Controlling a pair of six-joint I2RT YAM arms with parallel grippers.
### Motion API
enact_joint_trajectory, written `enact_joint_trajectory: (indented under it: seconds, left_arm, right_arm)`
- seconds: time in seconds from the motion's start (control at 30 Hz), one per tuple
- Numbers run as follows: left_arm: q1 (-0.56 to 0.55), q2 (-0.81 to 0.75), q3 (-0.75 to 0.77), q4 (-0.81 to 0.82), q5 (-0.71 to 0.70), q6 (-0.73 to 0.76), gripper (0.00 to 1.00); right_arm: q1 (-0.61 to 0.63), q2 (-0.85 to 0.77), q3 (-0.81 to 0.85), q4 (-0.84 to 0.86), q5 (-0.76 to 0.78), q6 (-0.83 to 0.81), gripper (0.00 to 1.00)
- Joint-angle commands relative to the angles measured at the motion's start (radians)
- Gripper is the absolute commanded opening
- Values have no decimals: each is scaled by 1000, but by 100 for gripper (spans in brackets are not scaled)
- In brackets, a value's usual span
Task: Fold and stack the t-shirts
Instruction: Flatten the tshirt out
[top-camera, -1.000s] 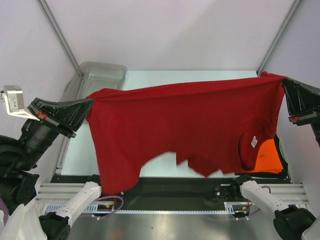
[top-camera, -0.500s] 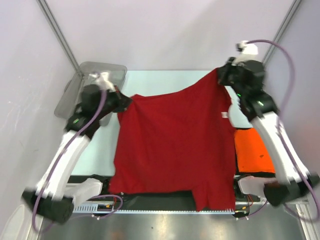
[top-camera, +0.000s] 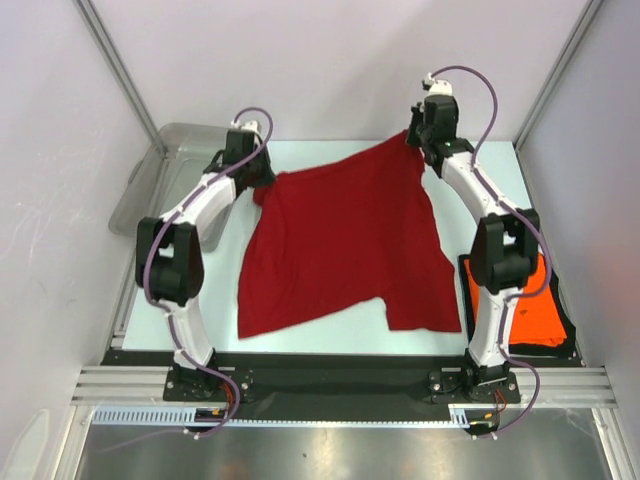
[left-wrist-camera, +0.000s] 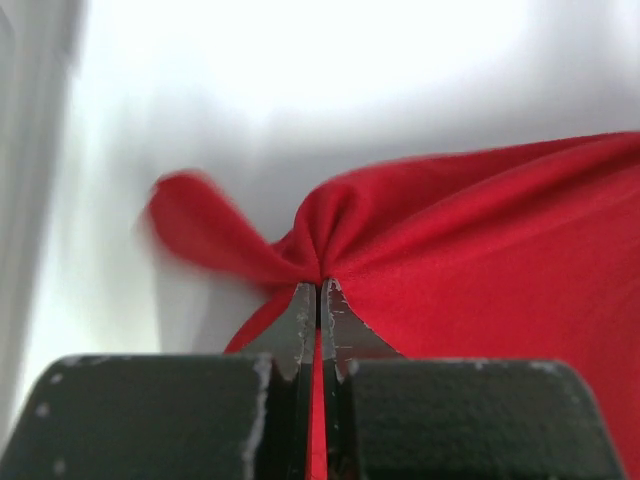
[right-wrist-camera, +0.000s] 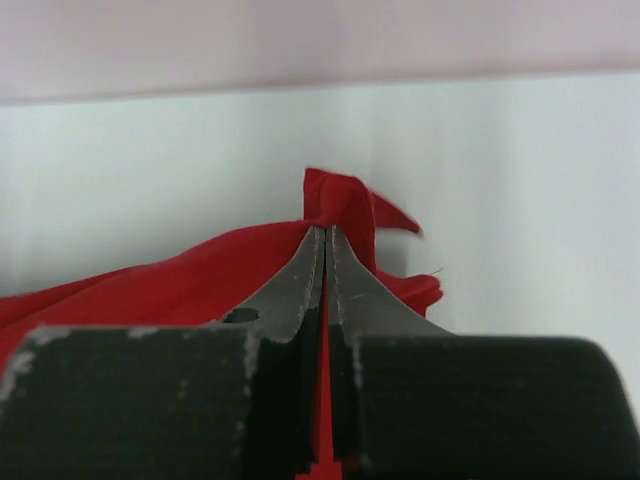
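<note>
Left gripper (top-camera: 260, 180): closed tight on a bunched corner of the dark red t-shirt (top-camera: 345, 245), at the far left part of the table (top-camera: 215, 300). In its wrist view the cloth puckers right at the fingertips (left-wrist-camera: 305, 300), and a thin red strip shows between them.
Right gripper (top-camera: 413, 140): closed on the shirt's other far corner, near the table's back edge. Its wrist view shows a small red fold standing up just beyond the tips.
Dark red t-shirt: spread across the middle of the table. Its far edge runs between the two grippers, and the right corner sits farther back than the left. The near edge is uneven, with a step in it right of centre. The cloth is lightly wrinkled.
Orange t-shirt (top-camera: 545, 315): at the near right corner of the table, apart from the red one and partly hidden behind the right arm. How it is folded cannot be told.
Tub (top-camera: 185, 150): translucent grey, at the far left corner, beside the left arm.
Arms: both stretched out from their bases toward the back of the table.
</note>
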Motion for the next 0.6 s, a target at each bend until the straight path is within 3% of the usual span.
enact_joint_trajectory:
  seconds: [0.0, 0.07, 0.13, 0.17, 0.2, 0.3, 0.4, 0.57]
  left_arm:
    - [21, 62, 208, -22, -65, 57, 0]
    - [32, 145, 282, -69, -65, 58, 1]
    - [32, 199, 372, -143, -110, 64, 18]
    - [32, 210, 394, -158, -114, 73, 28]
    - [32, 211, 414, -174, -119, 90, 44]
    - [27, 190, 414, -227, -150, 99, 66]
    - [23, 109, 350, -257, -168, 100, 73]
    - [-19, -143, 102, -243, -168, 96, 74]
  right_arm:
    - [-5, 75, 184, 75, 12, -19, 0]
    - [-5, 154, 256, 42, -2, -18, 0]
    - [-4, 198, 359, -32, -3, -12, 0]
    - [-4, 229, 390, -61, -5, -13, 5]
    - [-4, 244, 428, -98, -3, -13, 12]
    - [-7, 261, 542, -266, 26, -6, 59]
    - [-11, 202, 544, -470, 85, 30, 79]
    - [-14, 12, 310, -664, 98, 143, 79]
